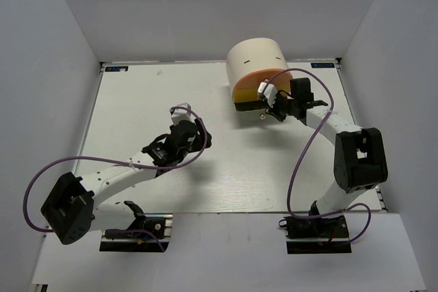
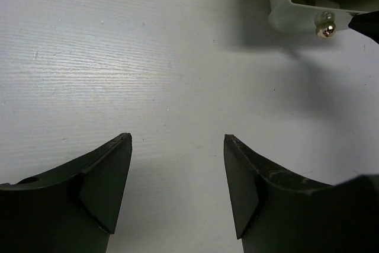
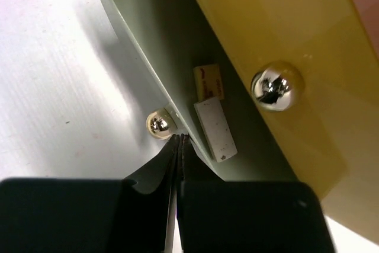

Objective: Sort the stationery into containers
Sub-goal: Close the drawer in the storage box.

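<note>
The cream drum unit (image 1: pixel 253 58) stands at the back of the table with its orange drawer (image 1: pixel 270 78) and yellow drawer (image 1: pixel 243 94) shut. Below them a pale grey drawer (image 3: pixel 148 57) is open. It holds a tan eraser (image 3: pixel 208 81) and a grey eraser (image 3: pixel 214 128). My right gripper (image 3: pixel 179 138) is shut with nothing between its fingers, its tips right beside that drawer's small knob (image 3: pixel 161 124). The yellow drawer's knob (image 3: pixel 276 85) shows above. My left gripper (image 2: pixel 177 137) is open over bare table, short of the unit. No pens or highlighters show.
White walls close in the table (image 1: pixel 137 100) on the left, back and right. In the left wrist view the pale drawer's corner (image 2: pixel 296 13) with its knob (image 2: pixel 325 28) lies ahead to the right, and the right gripper's black tip (image 2: pixel 366 25) is next to it.
</note>
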Robot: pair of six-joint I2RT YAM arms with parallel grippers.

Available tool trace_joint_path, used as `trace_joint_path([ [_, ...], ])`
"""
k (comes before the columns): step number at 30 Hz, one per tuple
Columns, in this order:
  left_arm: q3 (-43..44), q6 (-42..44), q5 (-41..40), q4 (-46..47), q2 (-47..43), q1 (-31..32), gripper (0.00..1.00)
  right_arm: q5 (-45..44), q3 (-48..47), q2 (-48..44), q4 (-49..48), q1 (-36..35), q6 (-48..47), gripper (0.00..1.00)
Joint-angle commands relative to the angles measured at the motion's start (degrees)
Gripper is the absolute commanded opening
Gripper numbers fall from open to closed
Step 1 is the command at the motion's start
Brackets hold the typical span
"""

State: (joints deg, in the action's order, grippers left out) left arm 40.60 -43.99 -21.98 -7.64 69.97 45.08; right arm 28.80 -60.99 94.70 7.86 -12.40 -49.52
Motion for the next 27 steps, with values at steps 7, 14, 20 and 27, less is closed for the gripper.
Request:
trace_joint_path([
  [7,1.24,-0.13,-0.96,-1.06,-0.89,-0.26,0.73,-4.18,-2.03,3.12,-8.98,-2.09,-1.46,0.0],
  [14,1.24,-0.66,-0.96,-2.11,-0.89,-0.26,0.73,-7.7,-2.38,5.14,-13.3,-3.41,-1.2,0.01],
  [20,1.76,-0.66,-0.96,-2.12,-0.89,-0.26,0.73,-9.11,-2.73,6.03,-15.76,-4.21,-1.63,0.04],
  [27,1.76,-0.66,-0.96,-2.64,-0.37,-0.26,0.73,-11.3,-2.82,6.99,-19.54,-5.08,-1.28,0.12],
])
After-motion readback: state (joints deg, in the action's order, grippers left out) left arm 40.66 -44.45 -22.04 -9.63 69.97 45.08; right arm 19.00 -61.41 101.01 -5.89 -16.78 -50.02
